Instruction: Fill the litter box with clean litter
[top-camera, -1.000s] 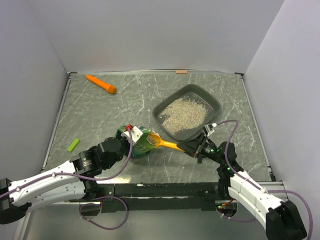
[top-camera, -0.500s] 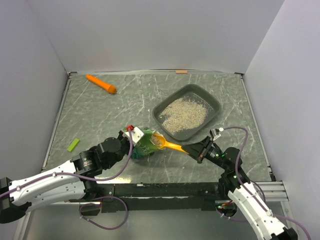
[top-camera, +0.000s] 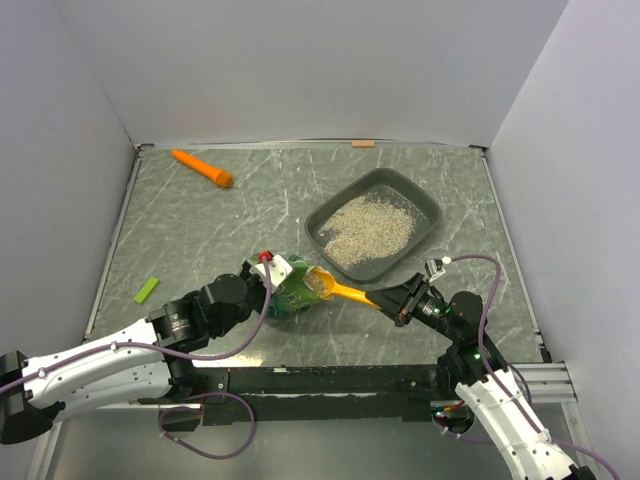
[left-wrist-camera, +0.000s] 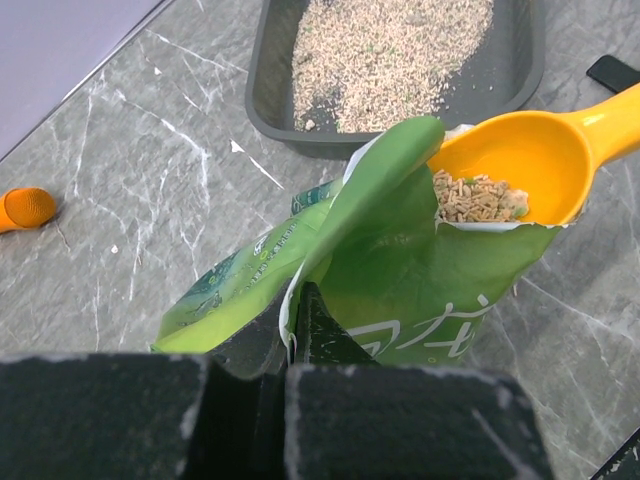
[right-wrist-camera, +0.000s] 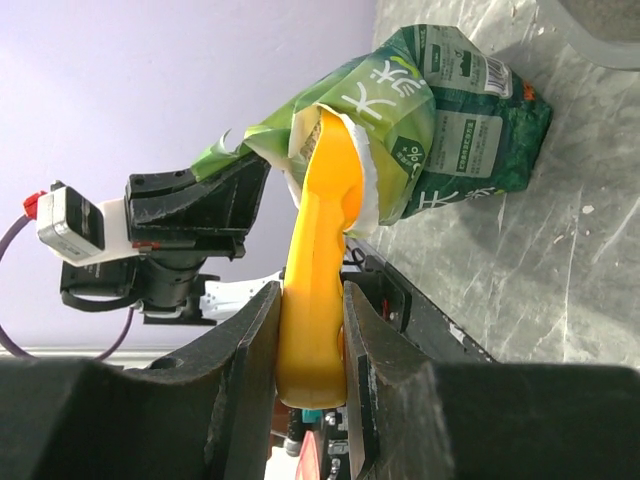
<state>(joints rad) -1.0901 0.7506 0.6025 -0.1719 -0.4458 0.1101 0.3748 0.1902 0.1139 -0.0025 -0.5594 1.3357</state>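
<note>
1. Litter box (top-camera: 428, 212): it lies flat on the tabletop (top-camera: 200, 230), open side up, right of centre and towards the far side. It is just beyond the bag (top-camera: 290, 290) and apart from it.
2. Its long axis runs on a diagonal, from near-left to far-right. One short end faces the bag and the other faces the far right corner.
3. Done so far: a pale layer of litter (top-camera: 368, 230) covers most of the box floor. It looks thin, and dark bare plastic shows along the walls and at the corners.
4. In hand now, as I judge it: another load is being taken from the bag. The bowl of the yellow scoop (top-camera: 335, 289) sits in the bag's torn mouth with a small heap of granules in it. Its handle points right and slightly near.
5. Left tool (left-wrist-camera: 292, 320): its jaws are pressed fully together on a fold of the green bag's upper edge. This holds the bag upright with its mouth turned to the right.
6. Right tool (right-wrist-camera: 312, 300): its jaws are part-way open and clamped on either side of the scoop's handle near its end.
7. Left to do: lift the loaded scoop clear of the bag, carry it far and right over the box, and tip it out. More loads are likely needed, since the layer is shallow.
</note>
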